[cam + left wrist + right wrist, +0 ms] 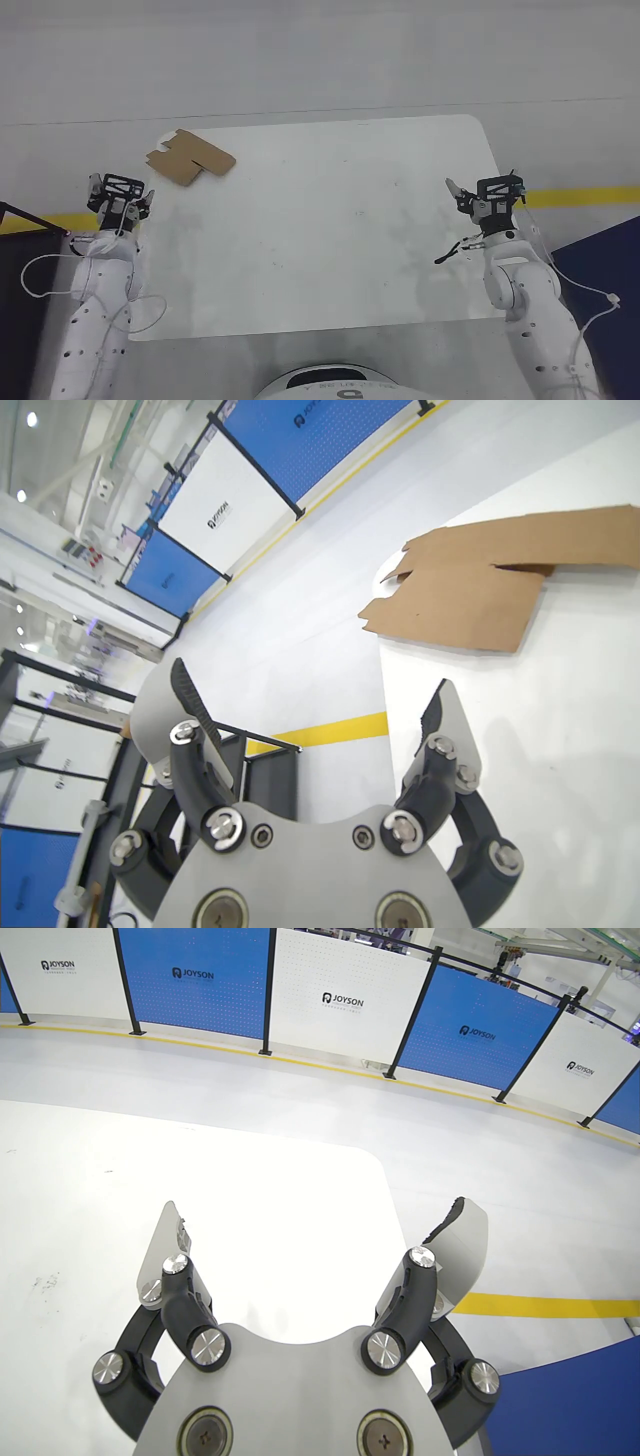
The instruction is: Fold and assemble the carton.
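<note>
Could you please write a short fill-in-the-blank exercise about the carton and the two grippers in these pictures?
1. The brown carton lies ____ near a far corner of the white table.
2. The left gripper and the right gripper both have their fingers ____.
3. The carton is nearer to the ____ gripper.
Missing words: flat; open; left.

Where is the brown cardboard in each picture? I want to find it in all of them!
Top view: the carton lies flat at the far left corner of the table.
Left wrist view: the carton lies ahead of the open left gripper, at the table's corner.
Right wrist view: this camera faces the table's other far corner.
Shared landmark: the yellow floor line beside the table.
</note>
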Robot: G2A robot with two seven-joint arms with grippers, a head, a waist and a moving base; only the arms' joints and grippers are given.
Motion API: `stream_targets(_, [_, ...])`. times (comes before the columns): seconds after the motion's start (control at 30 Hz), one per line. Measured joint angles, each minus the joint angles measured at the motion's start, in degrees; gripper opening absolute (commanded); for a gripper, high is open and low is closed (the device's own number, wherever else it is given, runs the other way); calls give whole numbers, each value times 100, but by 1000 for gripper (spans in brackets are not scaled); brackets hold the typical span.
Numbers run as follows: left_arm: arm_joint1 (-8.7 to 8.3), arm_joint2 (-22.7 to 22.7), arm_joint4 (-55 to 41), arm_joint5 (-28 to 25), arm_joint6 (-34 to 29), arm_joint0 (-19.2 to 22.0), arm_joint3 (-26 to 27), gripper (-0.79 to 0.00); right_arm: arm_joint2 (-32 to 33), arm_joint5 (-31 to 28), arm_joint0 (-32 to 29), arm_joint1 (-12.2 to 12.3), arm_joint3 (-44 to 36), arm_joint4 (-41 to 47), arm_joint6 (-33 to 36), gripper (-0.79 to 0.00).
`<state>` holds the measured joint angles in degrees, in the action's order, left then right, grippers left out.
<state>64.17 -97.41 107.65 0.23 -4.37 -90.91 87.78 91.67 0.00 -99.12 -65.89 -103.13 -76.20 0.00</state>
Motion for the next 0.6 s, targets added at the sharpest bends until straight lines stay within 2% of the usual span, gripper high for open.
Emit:
stream_targets(0.13, [-41,45,226,-435,515,355,-525,0,0,0,0,0,0,0,0,0])
stream_targets(0.27, [-23,346,396,-637,558,749,-919,0,0,0,0,0,0,0,0,0])
stream_targets(0.37, [6,548,328,-826,469,788,-858,0,0,0,0,0,0,0,0,0])
stream_targets(0.6, [48,987,905,-845,-283,827,-441,0,0,0,0,0,0,0,0,0])
